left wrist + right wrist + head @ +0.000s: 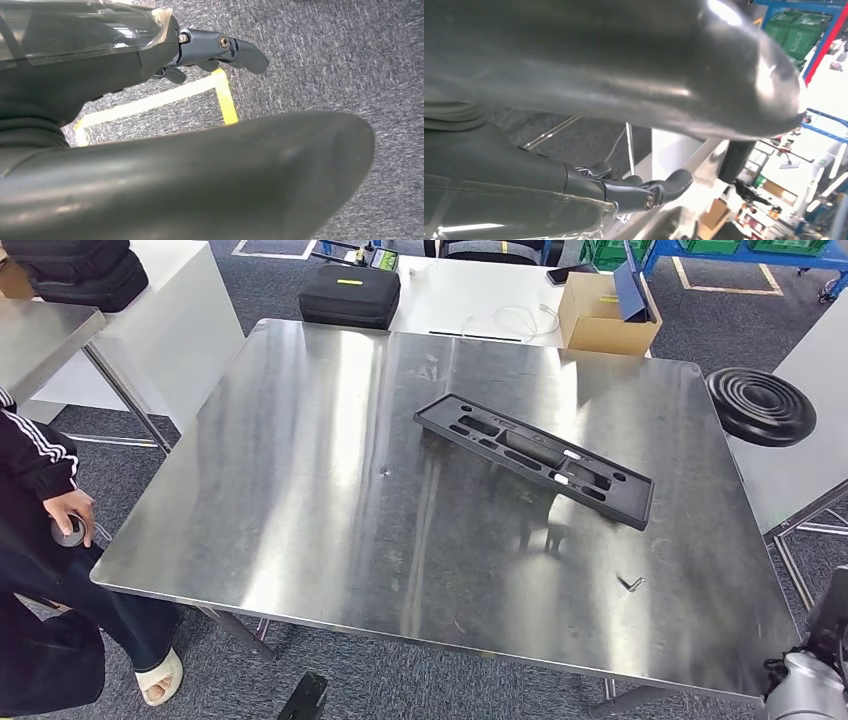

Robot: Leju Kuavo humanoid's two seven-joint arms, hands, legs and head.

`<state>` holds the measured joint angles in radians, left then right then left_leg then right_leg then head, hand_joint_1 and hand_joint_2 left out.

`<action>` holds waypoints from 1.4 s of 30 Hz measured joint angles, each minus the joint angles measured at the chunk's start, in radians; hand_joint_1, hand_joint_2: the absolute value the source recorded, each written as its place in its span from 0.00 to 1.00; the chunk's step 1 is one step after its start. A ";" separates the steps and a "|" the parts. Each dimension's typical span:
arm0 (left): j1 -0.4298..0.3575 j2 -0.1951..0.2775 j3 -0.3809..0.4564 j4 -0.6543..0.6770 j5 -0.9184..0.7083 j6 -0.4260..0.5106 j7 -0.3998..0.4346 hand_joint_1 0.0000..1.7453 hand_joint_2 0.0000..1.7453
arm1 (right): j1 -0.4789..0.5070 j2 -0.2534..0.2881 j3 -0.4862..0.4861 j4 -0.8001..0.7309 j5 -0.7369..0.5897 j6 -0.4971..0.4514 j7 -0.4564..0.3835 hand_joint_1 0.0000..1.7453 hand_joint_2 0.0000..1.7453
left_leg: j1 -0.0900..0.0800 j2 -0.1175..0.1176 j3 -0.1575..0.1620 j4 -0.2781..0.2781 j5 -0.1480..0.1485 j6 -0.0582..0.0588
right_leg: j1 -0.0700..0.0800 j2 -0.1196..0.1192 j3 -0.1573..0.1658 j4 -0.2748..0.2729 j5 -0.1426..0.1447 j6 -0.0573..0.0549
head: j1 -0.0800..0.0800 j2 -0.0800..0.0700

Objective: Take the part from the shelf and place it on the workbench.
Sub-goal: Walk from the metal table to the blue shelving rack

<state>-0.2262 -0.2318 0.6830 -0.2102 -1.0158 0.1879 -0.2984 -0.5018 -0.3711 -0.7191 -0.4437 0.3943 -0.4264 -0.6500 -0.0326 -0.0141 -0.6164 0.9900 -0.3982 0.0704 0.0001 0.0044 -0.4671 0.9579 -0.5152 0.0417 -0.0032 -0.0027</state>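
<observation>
The part (535, 458), a long black plastic frame with slots, lies flat and slantwise on the steel workbench (300, 490), right of its middle. Nothing touches it. My right arm (810, 680) shows at the bench's near right corner, low and away from the part. In the right wrist view my right hand (644, 192) has its fingers stretched out and holds nothing. In the left wrist view my left hand (220, 50) hangs over grey carpet with its fingers apart, also holding nothing.
A person (40, 500) sits at the bench's left edge with a grey roll (68, 530) in one hand. A small metal bit (630, 583) lies near the front right. Behind the bench are a black case (350, 292) and a cardboard box (605, 315); a black ribbed disc (760, 405) lies to the right.
</observation>
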 joint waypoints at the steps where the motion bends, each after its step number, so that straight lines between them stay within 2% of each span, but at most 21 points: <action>1: 0.000 0.000 0.000 0.000 0.004 0.001 -0.001 0.00 0.00 | -0.013 0.007 0.010 0.002 0.005 -0.016 0.009 0.00 0.00 | 0.000 0.001 0.000 0.000 0.000 0.000 | 0.000 0.000 0.001 0.000 0.000 0.000 | 0.000 0.000; 5: 0.004 0.002 0.001 0.000 0.013 0.008 -0.004 0.00 0.00 | -0.039 0.014 0.022 0.026 -0.008 -0.074 0.103 0.00 0.00 | 0.000 -0.004 0.000 0.001 0.000 0.001 | -0.002 -0.003 -0.006 0.000 -0.001 0.000 | 0.000 0.000; 9: 0.016 0.004 0.002 0.000 0.017 0.011 -0.012 0.00 0.00 | 0.029 0.003 -0.014 0.069 -0.091 -0.102 0.184 0.00 0.00 | 0.000 -0.011 0.000 0.001 -0.002 0.001 | -0.003 -0.010 -0.004 -0.002 -0.004 0.002 | 0.000 0.000; 12: 0.020 0.005 0.003 0.000 0.017 0.011 -0.014 0.00 0.00 | 0.092 0.007 -0.087 0.085 -0.184 -0.099 0.151 0.00 0.00 | 0.006 -0.015 0.004 0.001 -0.004 0.002 | -0.001 -0.014 0.004 -0.009 -0.006 -0.001 | -0.002 0.000; 15: 0.021 0.005 0.003 0.000 0.011 0.010 -0.011 0.00 0.00 | 0.142 0.000 -0.181 0.090 -0.252 -0.096 0.097 0.00 0.00 | 0.017 -0.031 0.010 0.001 -0.006 0.000 | 0.004 -0.029 0.020 -0.020 -0.009 -0.005 | 0.000 0.000; 18: 0.022 0.006 0.002 0.000 0.009 0.008 -0.010 0.00 0.00 | 0.212 -0.018 -0.255 0.094 -0.271 -0.097 0.089 0.00 0.00 | 0.015 -0.039 0.009 0.001 -0.007 -0.001 | 0.006 -0.036 0.024 -0.023 -0.010 -0.006 | 0.000 0.000; 21: 0.021 0.009 0.002 0.000 0.009 0.007 -0.007 0.00 0.00 | 0.281 -0.028 -0.295 0.098 -0.265 -0.099 0.093 0.00 0.00 | 0.006 -0.026 0.008 0.000 -0.008 0.001 | 0.005 -0.025 0.024 -0.021 -0.008 -0.003 | -0.002 0.000; 25: 0.019 0.010 0.002 0.000 0.009 0.008 -0.004 0.00 0.00 | 0.313 -0.055 -0.325 0.100 -0.259 -0.102 0.093 0.00 0.00 | 0.004 -0.008 0.011 0.000 -0.012 0.005 | 0.004 -0.009 0.017 -0.021 -0.006 -0.001 | -0.001 0.000; 33: 0.016 0.011 0.000 0.000 0.000 0.008 -0.001 0.00 0.00 | 0.340 -0.081 -0.384 0.104 -0.285 -0.121 0.075 0.00 0.00 | 0.004 -0.006 0.012 0.000 -0.013 0.005 | 0.002 -0.006 0.017 -0.021 -0.007 -0.001 | -0.001 0.000; 37: 0.015 0.011 0.000 0.000 0.000 0.009 0.001 0.00 0.00 | 0.349 -0.084 -0.390 0.108 -0.263 -0.144 0.099 0.00 0.00 | 0.004 -0.005 0.012 0.000 -0.013 0.005 | 0.002 -0.006 0.017 -0.021 -0.007 -0.001 | -0.001 0.000; 40: 0.016 0.010 0.000 0.000 0.001 0.013 0.002 0.00 0.00 | 0.356 -0.073 -0.389 0.115 -0.217 -0.173 0.163 0.00 0.00 | 0.004 -0.006 0.012 0.000 -0.013 0.005 | 0.002 -0.006 0.017 -0.021 -0.007 -0.001 | -0.001 0.000; 42: 0.016 0.010 0.000 0.000 0.004 0.017 0.002 0.00 0.00 | 0.363 -0.046 -0.387 0.126 -0.195 -0.188 0.209 0.00 0.00 | 0.005 -0.006 0.012 0.000 -0.013 0.005 | 0.003 -0.006 0.017 -0.021 -0.007 -0.002 | -0.001 0.000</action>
<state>-0.2102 -0.2217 0.6835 -0.2102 -1.0118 0.2046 -0.2968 -0.1391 -0.4167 -1.1064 -0.3181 0.1988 -0.6140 -0.4405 -0.0275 -0.0197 -0.6040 0.9897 -0.4116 0.0753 0.0033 -0.0012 -0.4498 0.9371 -0.5219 0.0400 -0.0042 -0.0027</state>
